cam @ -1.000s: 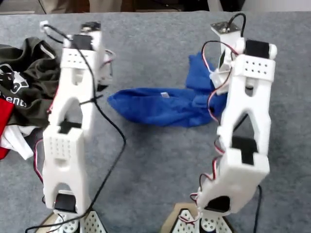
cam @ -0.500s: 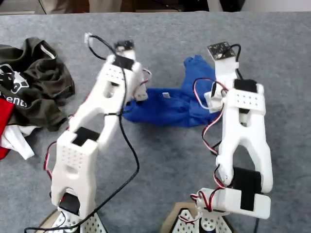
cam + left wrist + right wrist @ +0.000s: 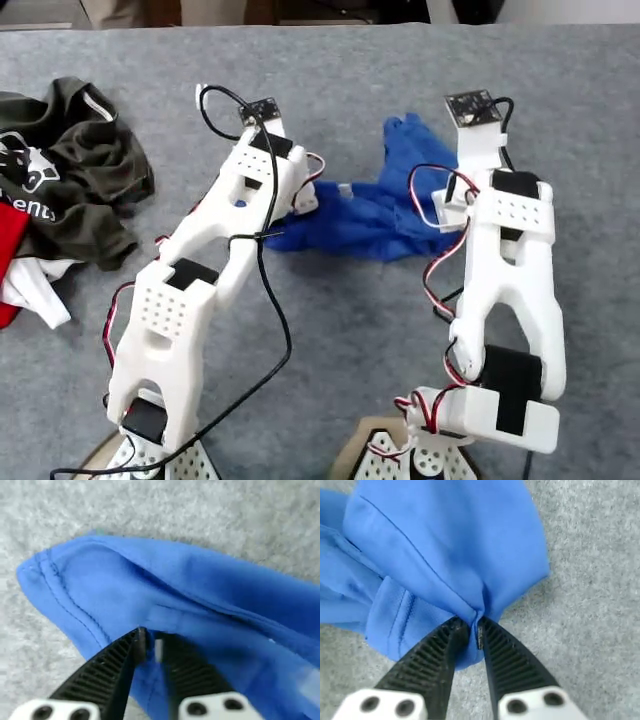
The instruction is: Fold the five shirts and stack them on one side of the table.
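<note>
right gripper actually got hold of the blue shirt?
Yes, in the right wrist view the right gripper is shut on a bunched fold of the blue fabric shirt.

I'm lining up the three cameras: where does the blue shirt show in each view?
High view: the blue shirt lies bunched mid-table, between the ends of the two arms.
Left wrist view: it lies just ahead of the left gripper, which is closing on a fold near a stitched hem.
Right wrist view: it spreads beyond the right gripper, which pinches its edge.
Shared landmark: the grey table around the shirt.
</note>
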